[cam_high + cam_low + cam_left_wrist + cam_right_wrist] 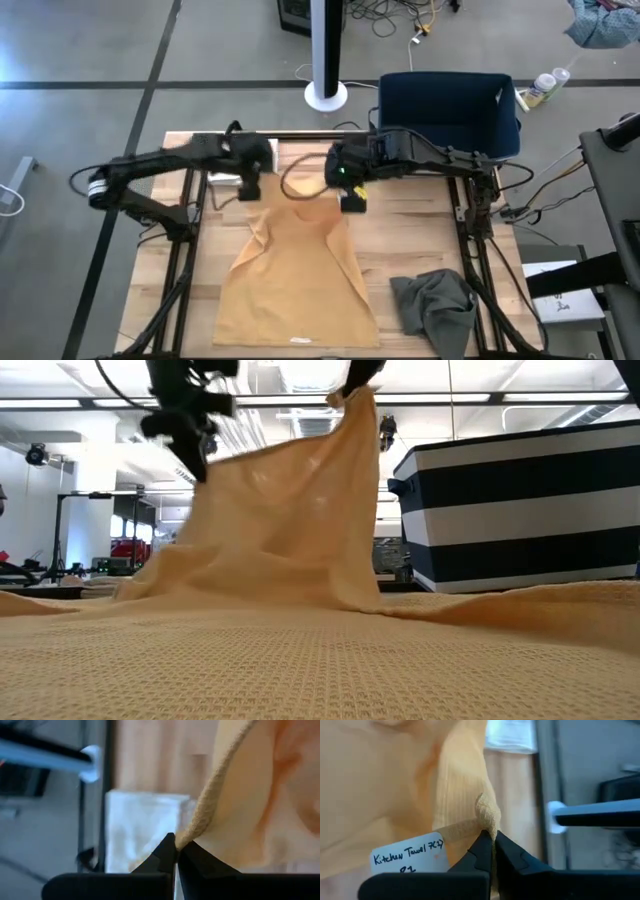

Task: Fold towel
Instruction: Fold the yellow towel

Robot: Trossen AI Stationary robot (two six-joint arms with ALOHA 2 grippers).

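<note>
Pinching the far corners of the tan towel, the left gripper and right gripper (both clamped shut) lift it off the worktop, presumably for folding toward the near edge.

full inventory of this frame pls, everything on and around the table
Orange waffle-weave kitchen towel: 1, orange, table centre, far corners lifted.
White paper label: 1, white, handwritten, on the towel near the right gripper.
Crumpled grey cloth: 1, grey, near right of table.
White folded cloth: 1, white, far left of table.
Wooden table: 1, light wood.
Navy-and-white striped bin: 1, beyond the far right edge.
White pole stand: 1, floor behind table.
Left gripper: 1, dark, shut on a far towel corner.
Right gripper: 1, dark, shut on the other far corner.
</note>
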